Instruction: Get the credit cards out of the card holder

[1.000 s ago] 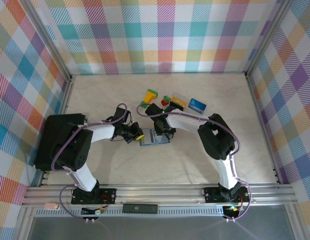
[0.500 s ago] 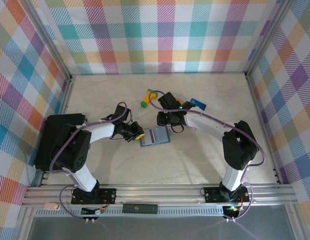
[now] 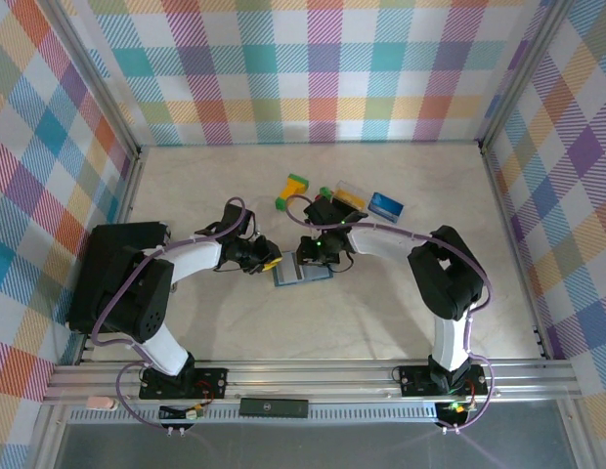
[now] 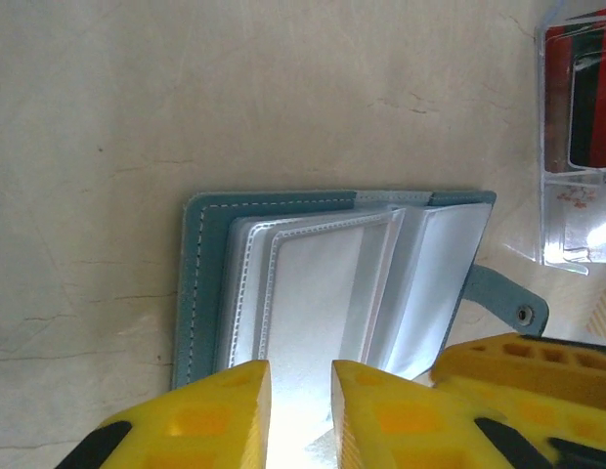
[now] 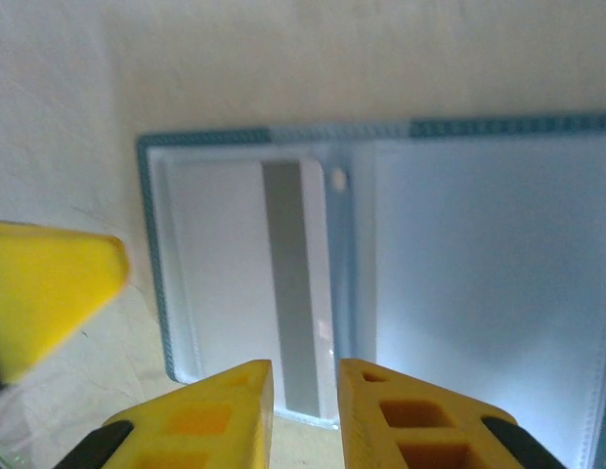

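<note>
The slate-blue card holder lies open on the table, its clear sleeves up. A pale grey credit card with a darker stripe sits in the holder's left pocket. My left gripper is at the holder's left edge, jaws slightly apart over a clear sleeve, nothing pinched. My right gripper hovers over the holder's far edge, jaws narrowly open astride the grey card's near edge. A blue card and a yellow-and-black card lie behind.
A yellow-and-green block lies behind the holder. A clear case with a red-and-black card lies beyond the holder in the left wrist view. The two grippers' yellow fingers are close together. Plaid walls enclose the table; open tabletop lies in front.
The right arm swung back toward the loose cards, then returned over the holder with narrower jaws. The left jaws opened a little; the left arm stayed put.
</note>
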Controlling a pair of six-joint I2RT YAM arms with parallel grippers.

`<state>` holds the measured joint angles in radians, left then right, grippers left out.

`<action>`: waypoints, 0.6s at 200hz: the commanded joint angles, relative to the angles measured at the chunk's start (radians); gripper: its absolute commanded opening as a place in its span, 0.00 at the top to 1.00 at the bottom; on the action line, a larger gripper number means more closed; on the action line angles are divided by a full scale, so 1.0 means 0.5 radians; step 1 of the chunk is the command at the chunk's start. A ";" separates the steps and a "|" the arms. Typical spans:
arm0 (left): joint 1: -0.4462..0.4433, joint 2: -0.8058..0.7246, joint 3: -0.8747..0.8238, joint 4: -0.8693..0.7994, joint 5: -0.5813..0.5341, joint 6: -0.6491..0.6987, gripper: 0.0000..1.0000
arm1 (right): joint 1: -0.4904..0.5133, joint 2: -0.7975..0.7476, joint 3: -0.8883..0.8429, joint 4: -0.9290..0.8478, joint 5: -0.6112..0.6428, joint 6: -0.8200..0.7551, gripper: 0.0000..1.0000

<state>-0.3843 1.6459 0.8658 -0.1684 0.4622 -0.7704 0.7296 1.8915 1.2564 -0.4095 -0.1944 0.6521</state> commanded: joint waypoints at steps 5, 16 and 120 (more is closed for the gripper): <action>-0.016 -0.036 0.015 -0.071 -0.035 -0.012 0.76 | 0.000 0.044 -0.046 0.070 -0.133 0.097 0.78; -0.017 -0.032 0.014 -0.068 -0.035 -0.015 0.76 | 0.001 0.056 -0.049 0.068 -0.153 0.098 0.80; -0.017 -0.004 0.030 -0.072 -0.017 -0.016 0.75 | 0.013 0.136 -0.058 0.033 -0.128 0.133 0.80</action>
<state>-0.3843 1.6463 0.8658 -0.1822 0.4511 -0.7704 0.7326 1.9385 1.2324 -0.3885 -0.2478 0.7002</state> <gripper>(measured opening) 0.251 0.202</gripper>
